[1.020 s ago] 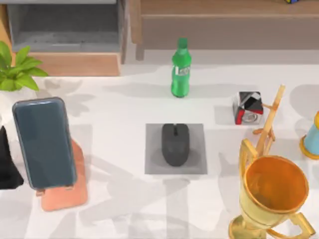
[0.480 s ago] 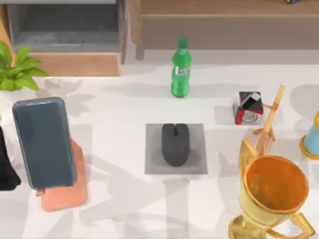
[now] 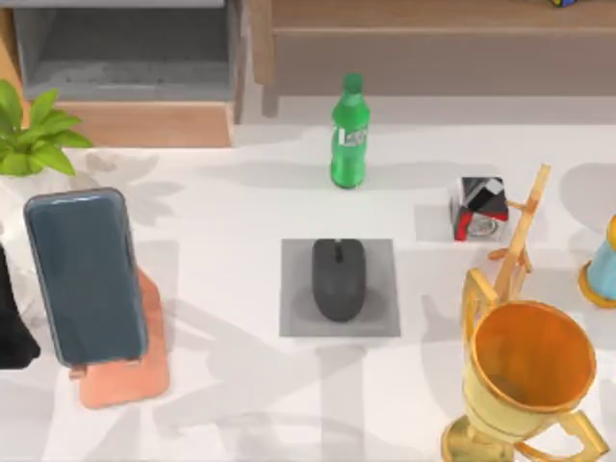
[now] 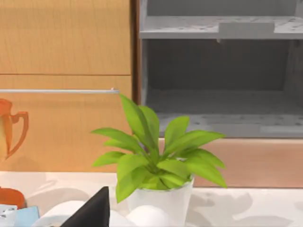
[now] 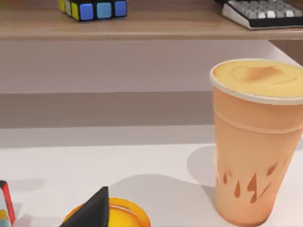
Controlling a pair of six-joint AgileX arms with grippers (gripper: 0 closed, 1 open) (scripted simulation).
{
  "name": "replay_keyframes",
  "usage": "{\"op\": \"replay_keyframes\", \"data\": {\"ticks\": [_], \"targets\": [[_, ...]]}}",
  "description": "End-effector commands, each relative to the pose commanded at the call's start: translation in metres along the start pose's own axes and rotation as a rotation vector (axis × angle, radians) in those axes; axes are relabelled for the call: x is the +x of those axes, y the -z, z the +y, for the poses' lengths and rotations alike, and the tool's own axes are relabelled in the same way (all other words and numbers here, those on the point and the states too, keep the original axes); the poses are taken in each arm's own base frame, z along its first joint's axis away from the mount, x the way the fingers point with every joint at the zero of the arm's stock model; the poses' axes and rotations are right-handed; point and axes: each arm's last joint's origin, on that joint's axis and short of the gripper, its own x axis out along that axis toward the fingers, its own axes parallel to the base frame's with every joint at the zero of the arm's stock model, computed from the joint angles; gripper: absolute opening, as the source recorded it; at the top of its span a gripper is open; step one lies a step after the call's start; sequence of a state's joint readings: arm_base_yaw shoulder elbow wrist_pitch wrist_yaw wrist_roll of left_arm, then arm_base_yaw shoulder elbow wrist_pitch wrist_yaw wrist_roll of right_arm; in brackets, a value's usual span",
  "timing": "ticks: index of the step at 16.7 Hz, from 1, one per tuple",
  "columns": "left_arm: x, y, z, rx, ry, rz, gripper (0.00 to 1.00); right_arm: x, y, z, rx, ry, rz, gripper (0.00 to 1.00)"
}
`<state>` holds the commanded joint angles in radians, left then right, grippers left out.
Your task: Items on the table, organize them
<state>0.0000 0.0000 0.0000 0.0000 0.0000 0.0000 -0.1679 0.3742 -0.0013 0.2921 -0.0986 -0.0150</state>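
White table (image 3: pixel 231 404) carries one smartphone (image 3: pixel 85 276), propped on one orange stand (image 3: pixel 135 371) at the left, and one black mouse (image 3: pixel 338 279) on one grey pad (image 3: pixel 383 313) at centre. One green bottle (image 3: pixel 349 132) stands farther back; one gold trophy (image 3: pixel 529 371) sits near right. My left arm shows at the left edge; whether my jaws are open or closed I cannot tell.

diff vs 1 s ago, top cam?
The left arm's dark bulk at the table's left edge pulled back a little toward that edge. The smartphone on its stand and the mouse on its grey mat stayed put.
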Motion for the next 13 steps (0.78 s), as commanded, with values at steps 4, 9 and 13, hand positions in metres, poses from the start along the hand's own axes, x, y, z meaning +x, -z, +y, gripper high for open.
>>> {"op": "replay_keyframes", "data": {"ticks": [4,9,13], "targets": [[0.0,0.0,0.0,0.0,0.0,0.0,1.0,0.027,0.003,-0.019,0.016,0.041,0.083,1.0],[0.0,0.0,0.0,0.0,0.0,0.0,1.0,0.077,0.019,-0.05,0.046,0.063,0.14,1.0],[0.0,0.0,0.0,0.0,0.0,0.0,1.0,0.121,0.045,-0.071,0.051,0.044,0.111,1.0]]}}
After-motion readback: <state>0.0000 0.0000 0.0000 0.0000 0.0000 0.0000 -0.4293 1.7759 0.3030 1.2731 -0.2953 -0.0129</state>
